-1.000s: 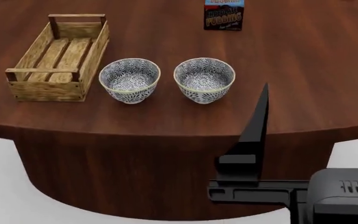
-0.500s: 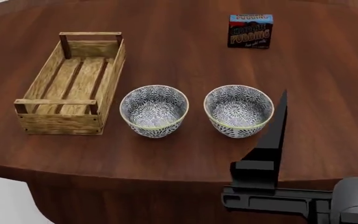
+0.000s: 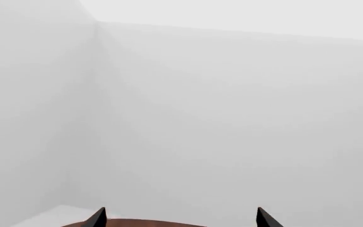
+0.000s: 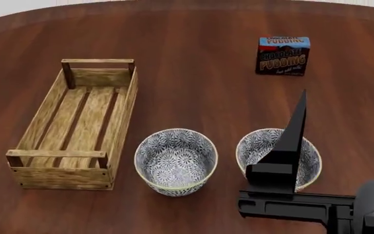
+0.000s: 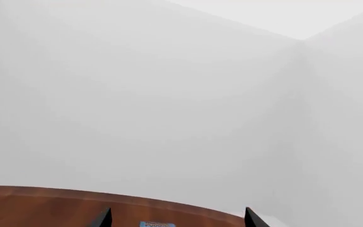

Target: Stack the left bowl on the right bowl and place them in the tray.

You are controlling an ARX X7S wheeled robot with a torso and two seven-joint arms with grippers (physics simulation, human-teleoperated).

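Observation:
Two blue-and-white patterned bowls stand side by side near the table's front edge in the head view: the left bowl (image 4: 176, 161) and the right bowl (image 4: 265, 146). The light-wood slatted tray (image 4: 123, 114) lies empty to the left of the left bowl. My right gripper (image 5: 177, 218) is open and empty. One of its dark fingers (image 4: 292, 139) rises in front of the right bowl and hides part of it. My left gripper (image 3: 180, 220) is open and empty, faces a white wall, and is out of the head view.
A dark chocolate pudding box (image 4: 283, 55) stands behind the right bowl; its top also shows in the right wrist view (image 5: 157, 224). The brown wooden table (image 4: 194, 58) runs far back. The right wrist view shows its far edge (image 5: 43, 201) against white walls.
The head view has moved forward over the table, so the tray, bowls and box sit lower and look larger. The right gripper's finger now overlaps the right bowl.

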